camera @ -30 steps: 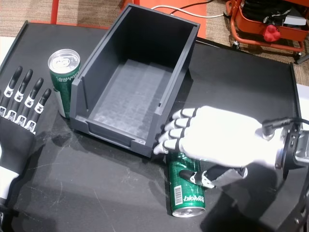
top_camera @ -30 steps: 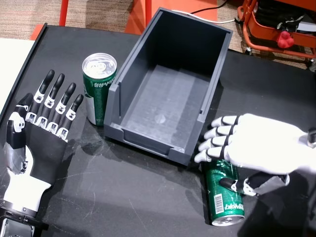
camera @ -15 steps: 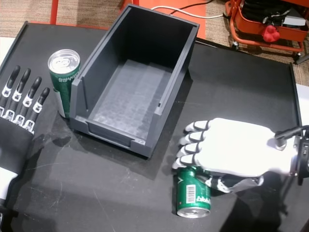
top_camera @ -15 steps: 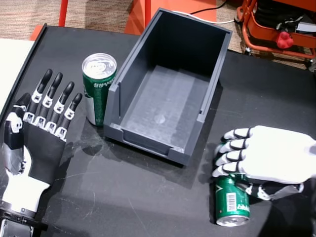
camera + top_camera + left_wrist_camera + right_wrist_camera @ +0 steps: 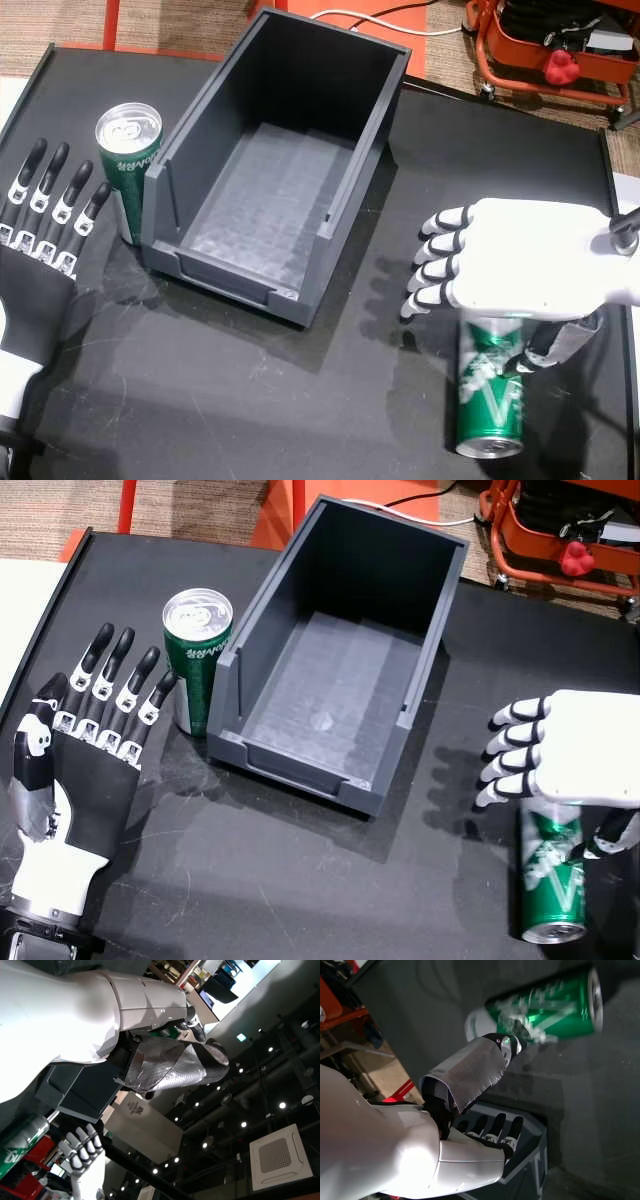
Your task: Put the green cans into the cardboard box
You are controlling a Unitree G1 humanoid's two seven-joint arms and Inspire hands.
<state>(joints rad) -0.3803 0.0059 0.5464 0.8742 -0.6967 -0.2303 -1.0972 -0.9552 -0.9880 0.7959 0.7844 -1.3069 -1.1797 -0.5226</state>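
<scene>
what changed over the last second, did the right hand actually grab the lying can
The right hand slid away from the box toward the table's right edge, and the lying green can rolled along under it. The fingers are spread above the can, not closed around it. The left hand, upright can and box hardly moved.

Both head views look steeply down on the black table (image 5: pixel 300 880), sharing the grey bin (image 5: pixel 270 190). Each wrist camera sits close behind its own hand, its picture turned.
</scene>
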